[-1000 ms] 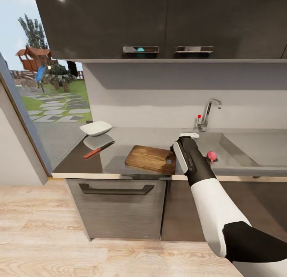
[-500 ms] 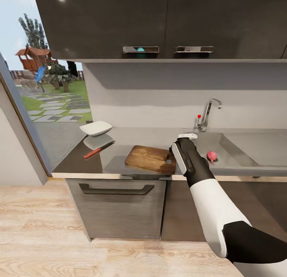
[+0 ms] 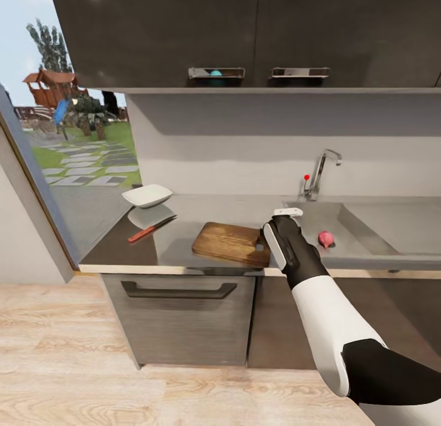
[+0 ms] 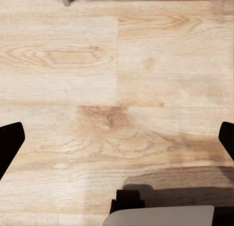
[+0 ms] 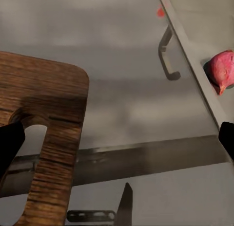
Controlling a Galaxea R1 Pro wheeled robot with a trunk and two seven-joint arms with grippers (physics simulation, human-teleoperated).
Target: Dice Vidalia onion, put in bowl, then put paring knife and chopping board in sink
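**Right arm over counter edge, onion in sink**

Kitchen countertop (image 3: 122,245) runs under dark wall cabinets (image 3: 184,34), window w/ garden at your left. Your right gripper (image 5: 117,133) hangs above the counter's front edge, btwn chopping board (image 3: 231,243) and sink (image 3: 380,227); its fingers (image 5: 9,143) sit wide apart at the wrist view's edges, nothing btwn them. Vidalia onion (image 3: 325,238) lies in the sink basin near its front wall, apart from the gripper; wrist cam also catches it (image 5: 223,70). Tap (image 3: 318,172) w/ red knob stands behind the basin. Board lies flat, handle hole toward the sink. Paring knife (image 3: 150,229) rests on the counter left of the board, just beside the white bowl (image 3: 147,196). Your left gripper (image 4: 117,138) points at wood floor (image 4: 97,65), fingers spread, empty.
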